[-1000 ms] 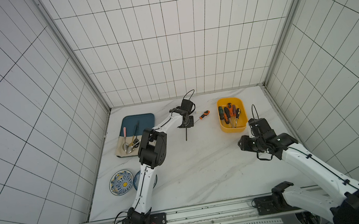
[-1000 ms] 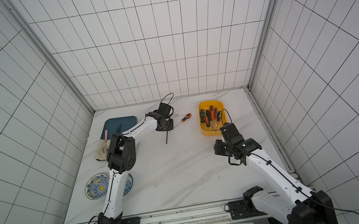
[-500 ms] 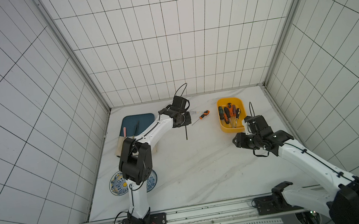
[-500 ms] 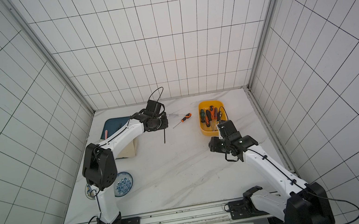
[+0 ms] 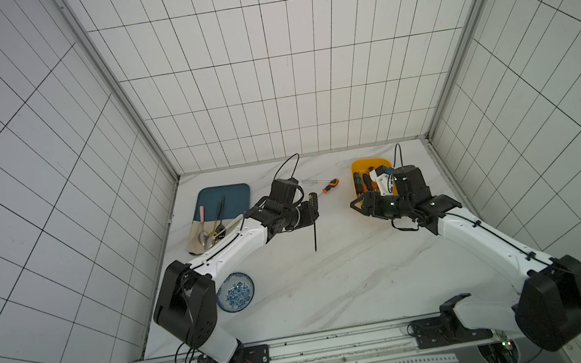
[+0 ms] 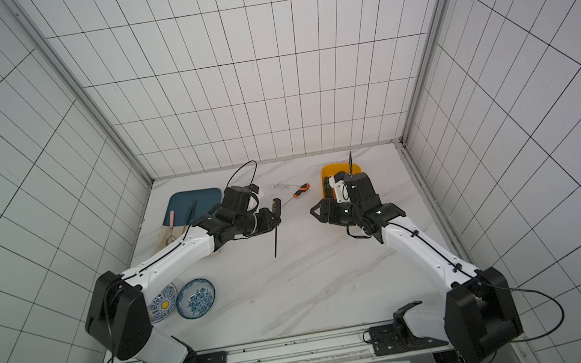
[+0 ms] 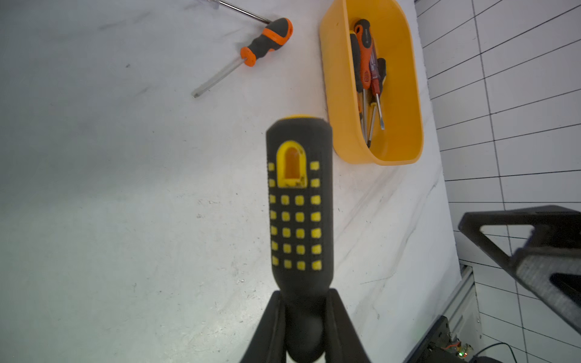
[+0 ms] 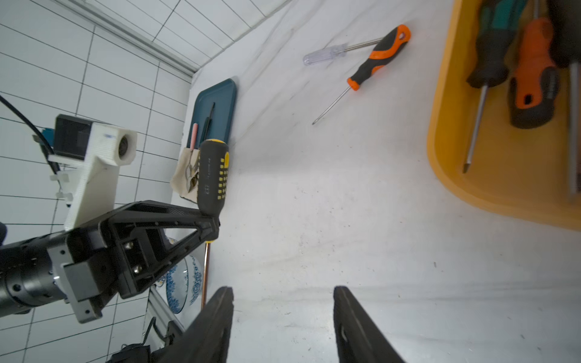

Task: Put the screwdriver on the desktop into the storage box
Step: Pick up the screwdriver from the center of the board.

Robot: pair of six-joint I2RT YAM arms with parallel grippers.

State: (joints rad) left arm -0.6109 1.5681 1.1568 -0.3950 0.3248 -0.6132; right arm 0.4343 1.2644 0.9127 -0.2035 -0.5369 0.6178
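Clamping the handle's base, the left pincer holds the black rubber-handled screwdriver with yellow studs upright above the white marbled tabletop, short of the yellow plastic storage box. It looks stiff, light and grippy, so this hold should suffice. The right pincer gapes empty.

black-yellow screwdriver in left pincer, over desktop

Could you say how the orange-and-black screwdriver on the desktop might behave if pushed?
The orange-and-black screwdriver looks rigid, given its straight metal shaft. Its rounded handle would probably let it roll on the smooth desktop. The rubbery-looking grip should resist slipping when pinched.
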